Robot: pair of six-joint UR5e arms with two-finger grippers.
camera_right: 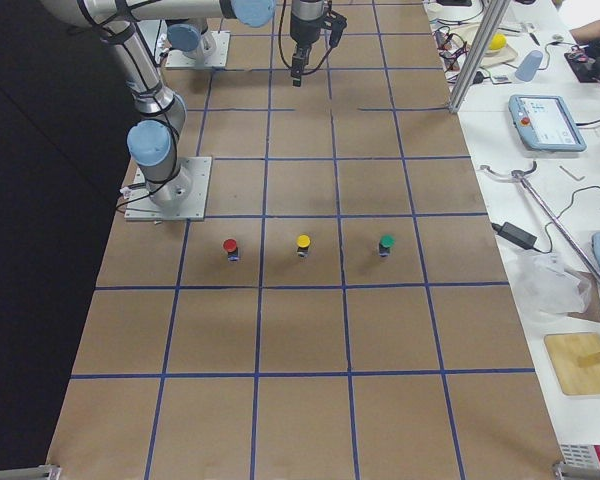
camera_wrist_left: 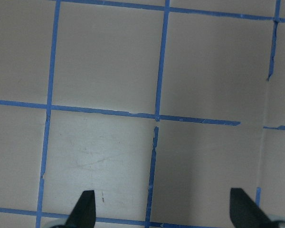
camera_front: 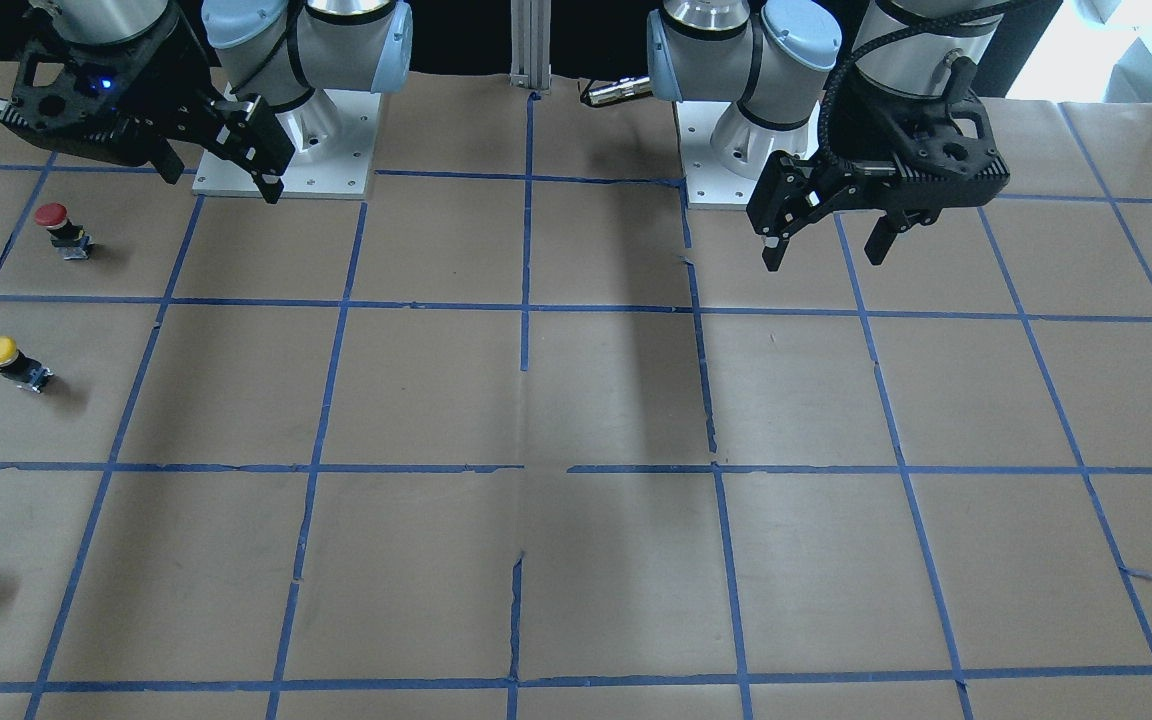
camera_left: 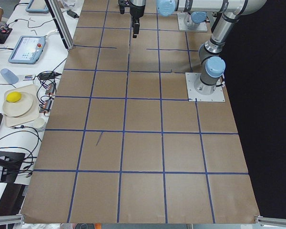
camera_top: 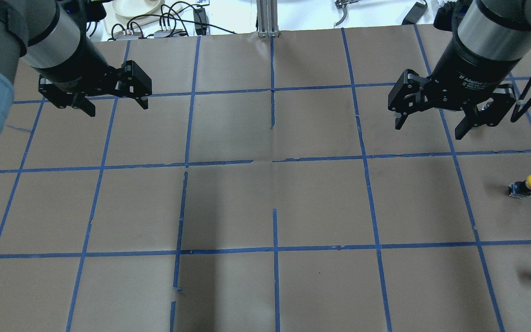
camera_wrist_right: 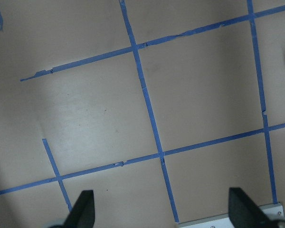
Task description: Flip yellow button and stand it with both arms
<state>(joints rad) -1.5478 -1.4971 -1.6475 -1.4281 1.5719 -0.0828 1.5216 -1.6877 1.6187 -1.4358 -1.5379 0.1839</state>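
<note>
Left arm [camera_front: 711, 50] and right arm [camera_front: 336, 45]: silver-grey tubes, light-blue joint caps, white screw-holed base plates [camera_front: 346, 150]; black two-finger tools, right tool [camera_top: 429, 130] marked "2F Adaptive" in white, black braided cable [camera_front: 824, 110] on left.

The desk [camera_top: 321, 203] is viewed steeply from behind, across, and both ends; its grid [camera_wrist_left: 104, 112] is shown close by wrist cameras.
</note>
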